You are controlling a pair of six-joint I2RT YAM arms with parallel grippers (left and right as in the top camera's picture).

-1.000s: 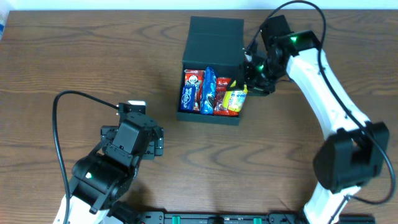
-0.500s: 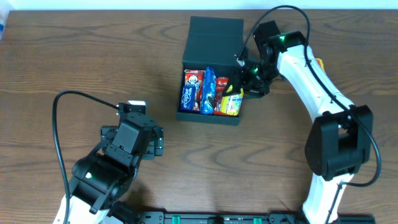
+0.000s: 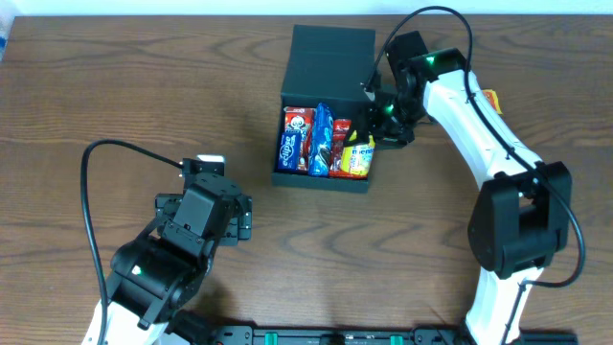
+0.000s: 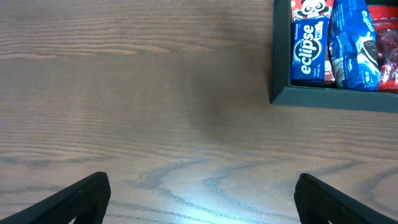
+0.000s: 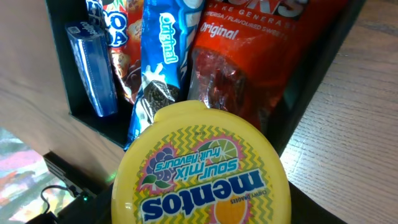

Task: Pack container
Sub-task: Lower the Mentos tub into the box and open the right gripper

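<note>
The container (image 3: pixel 321 182) is a dark square box at the table's top centre, its lid (image 3: pixel 330 53) folded open at the back. Inside lie an Eclipse box (image 4: pixel 309 50), a blue Oreo packet (image 4: pixel 353 43) and a red packet (image 5: pixel 261 68). My right gripper (image 3: pixel 372 142) is shut on a round yellow Mentos tub (image 5: pixel 202 168), holding it at the container's front right corner (image 3: pixel 360 158); the tub hides the fingertips. Whether the tub touches the box I cannot tell. My left gripper (image 4: pixel 202 205) hovers wide open over bare wood at the lower left (image 3: pixel 241 217), holding nothing.
A small orange object (image 3: pixel 492 99) lies on the table just right of the right arm. The left arm's black cable (image 3: pixel 91 192) loops over the wood at the left. A bluish object (image 3: pixel 3 38) shows at the far left edge.
The right gripper has barely moved the Mentos tub, which was already at the container's front right corner. The left arm has stayed still.
</note>
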